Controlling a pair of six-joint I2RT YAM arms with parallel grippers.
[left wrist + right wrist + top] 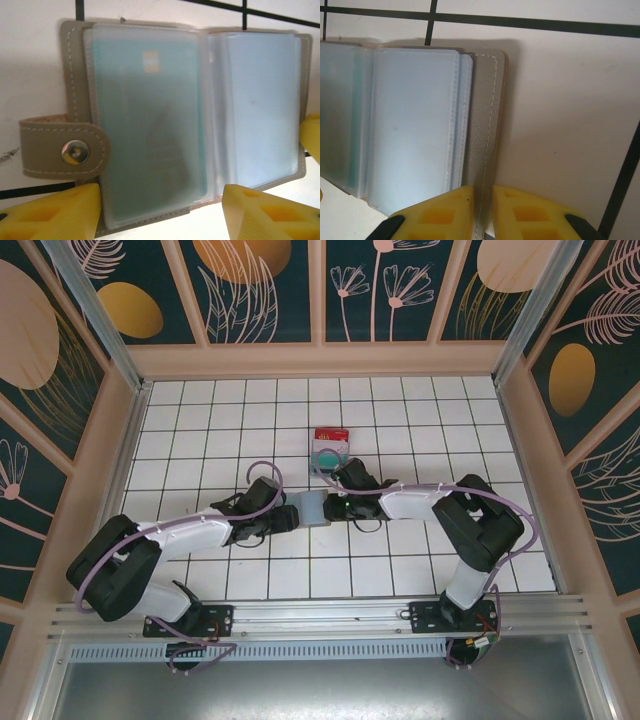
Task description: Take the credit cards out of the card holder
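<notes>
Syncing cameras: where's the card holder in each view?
Top: card holder at the centre of the tiles, just below the stack.
Left wrist: centre, lying open, snap tab at left.
Right wrist: left half, cover edge pinched by the right gripper at the bottom.
Shared landmark: black tile lines under it.

Worktop [190,415]: white square tiles, dark grid lines [530,23].
Pale wood-coloured frame [320,360]: borders worktop on far side and both sides.
Wall panels [265,285] above frame: dark teal, pale line-drawn flowers and leaves, orange and peach ovals.
Bare metal posts [88,310]: one slanting at each far corner.
Near edge: slotted aluminium rail [320,612] across full width; just nearer, perforated strip [320,650]; nearest, plain grey metal sheet [320,690].
Left wrist view: faint dark marks [7,154] on one tile.
</notes>
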